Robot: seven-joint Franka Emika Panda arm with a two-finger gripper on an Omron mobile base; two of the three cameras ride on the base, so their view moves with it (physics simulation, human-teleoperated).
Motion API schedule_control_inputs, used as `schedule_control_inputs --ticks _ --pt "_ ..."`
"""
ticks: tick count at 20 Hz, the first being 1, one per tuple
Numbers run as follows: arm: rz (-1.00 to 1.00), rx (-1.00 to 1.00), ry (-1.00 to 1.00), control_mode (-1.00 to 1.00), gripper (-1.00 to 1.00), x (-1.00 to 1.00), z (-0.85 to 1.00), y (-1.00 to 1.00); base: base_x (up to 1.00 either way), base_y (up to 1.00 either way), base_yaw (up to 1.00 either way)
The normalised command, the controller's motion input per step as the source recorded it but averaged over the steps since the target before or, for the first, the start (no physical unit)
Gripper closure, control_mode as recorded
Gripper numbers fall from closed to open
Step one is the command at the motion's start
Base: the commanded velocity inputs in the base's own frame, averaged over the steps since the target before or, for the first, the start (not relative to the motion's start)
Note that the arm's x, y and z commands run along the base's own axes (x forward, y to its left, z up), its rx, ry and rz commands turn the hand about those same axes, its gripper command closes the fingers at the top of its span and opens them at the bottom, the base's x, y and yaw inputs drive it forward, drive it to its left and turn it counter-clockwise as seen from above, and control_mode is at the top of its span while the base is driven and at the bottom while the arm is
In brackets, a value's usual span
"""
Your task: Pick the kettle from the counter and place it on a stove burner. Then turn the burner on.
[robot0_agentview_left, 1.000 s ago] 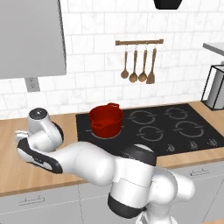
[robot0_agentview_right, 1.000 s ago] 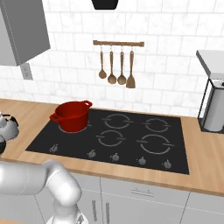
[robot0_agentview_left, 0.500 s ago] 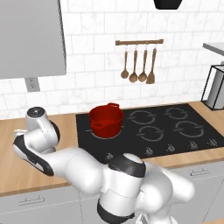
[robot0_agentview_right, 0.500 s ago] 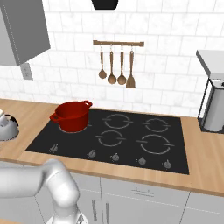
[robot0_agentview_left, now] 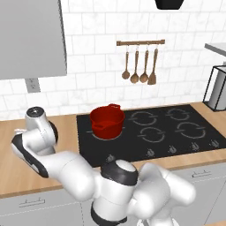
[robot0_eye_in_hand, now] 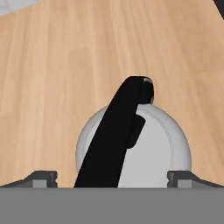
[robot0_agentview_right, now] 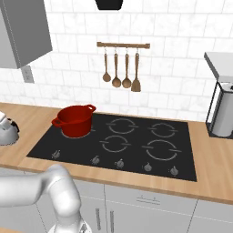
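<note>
Looking down the hand view: claw spread wide, dome-shaped silver kettle between its tips, on wood-grain counter | black arched handle runs bottom-left to top-right (a thick band) | right base view: kettle sits at frame's left edge, red pot on glossy black stove

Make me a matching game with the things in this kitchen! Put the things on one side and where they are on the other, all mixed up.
Things:
1. small silver-grey metal kettle with a black handle
2. red two-handled pot
3. wooden spoons
4. open gripper

Places:
A. hanging on the wall rail
B. on the black stovetop, at a left burner
C. straight above the kettle
D. on the wooden counter, left of the stove

Pairs: 1-D, 2-B, 3-A, 4-C
</note>
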Motion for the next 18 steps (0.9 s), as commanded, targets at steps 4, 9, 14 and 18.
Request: schedule_control_inputs --ticks 4,9,14,18 --pt "-0.02 -0.02 0.00 -1.00 1.00 0.05 -0.21 0.00 0.00 0.00 0.00" --pt "-0.10 0.00 0.00 -1.00 1.00 -0.13 -0.26 -0.10 0.00 0.00 0.00" --pt "-0.12 0.00 -0.03 -1.00 1.00 -0.36 -0.08 -0.20 0.00 0.00 0.00" --pt "-0.11 0.00 -0.08 -1.00 1.00 -0.56 0.08 -0.15 0.00 0.00 0.00"
